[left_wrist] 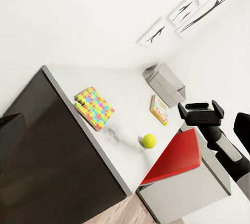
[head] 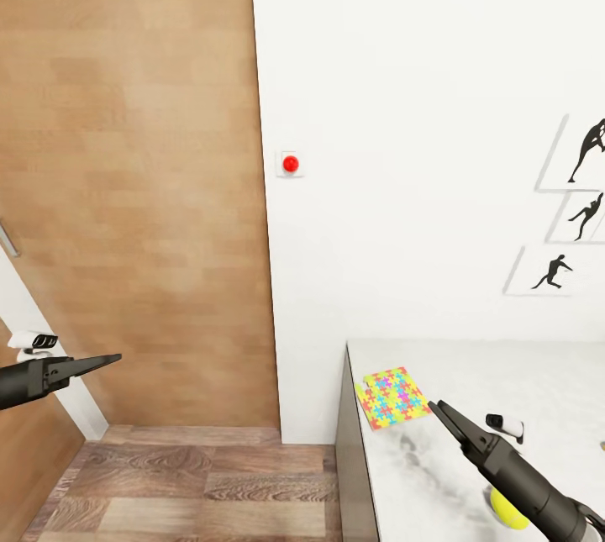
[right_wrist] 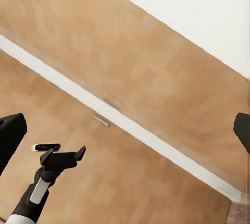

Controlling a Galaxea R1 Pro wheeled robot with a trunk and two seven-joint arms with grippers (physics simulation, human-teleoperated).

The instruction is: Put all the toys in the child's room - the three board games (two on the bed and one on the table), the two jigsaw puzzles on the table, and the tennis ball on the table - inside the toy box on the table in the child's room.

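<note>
Approach still short of bench (head: 538,374): roll closer, squaring up to jigsaw puzzle (head: 391,397) at near corner and tennis ball (head: 507,510) under right fingers (head: 439,409), both pairs apart, holding nothing.

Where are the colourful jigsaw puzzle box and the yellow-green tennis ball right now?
Colourful jigsaw puzzle box (head: 391,397), head view, centre of its top face.
Yellow-green tennis ball (left_wrist: 149,140), left wrist view, middle of the ball.

Both arms (head: 50,376) (head: 512,475) raised forward, jaws open.
</note>
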